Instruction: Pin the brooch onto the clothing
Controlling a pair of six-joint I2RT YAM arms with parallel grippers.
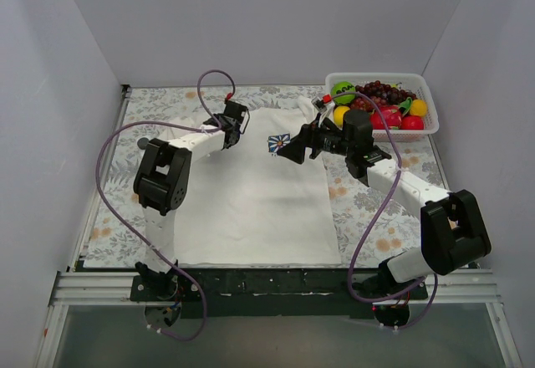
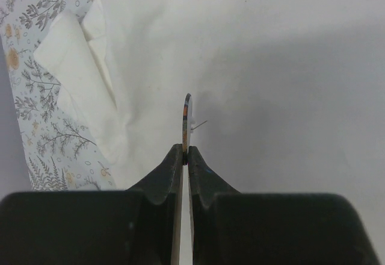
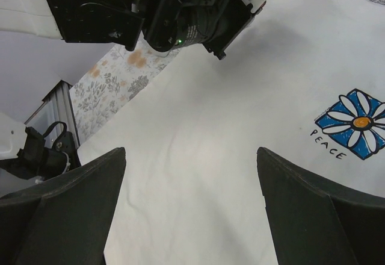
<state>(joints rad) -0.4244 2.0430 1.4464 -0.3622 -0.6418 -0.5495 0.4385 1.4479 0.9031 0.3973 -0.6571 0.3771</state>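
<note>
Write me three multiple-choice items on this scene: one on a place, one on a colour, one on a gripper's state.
1. Where does the fruit basket stand?
A. At the far right, beside the shirt
B. At the near left corner
C. On top of the chest print

2. What colour is the square behind the flower print?
A. Red
B. Blue
C. Green

3. The left gripper is:
A. wide open
B. shut on a grape
C. shut on the brooch

Answers:
1 A: the top view shows it at the far right corner.
2 B: the right wrist view shows white petals on blue.
3 C: the left wrist view shows its jaws pinching the disc edge-on above the white cloth.
</note>
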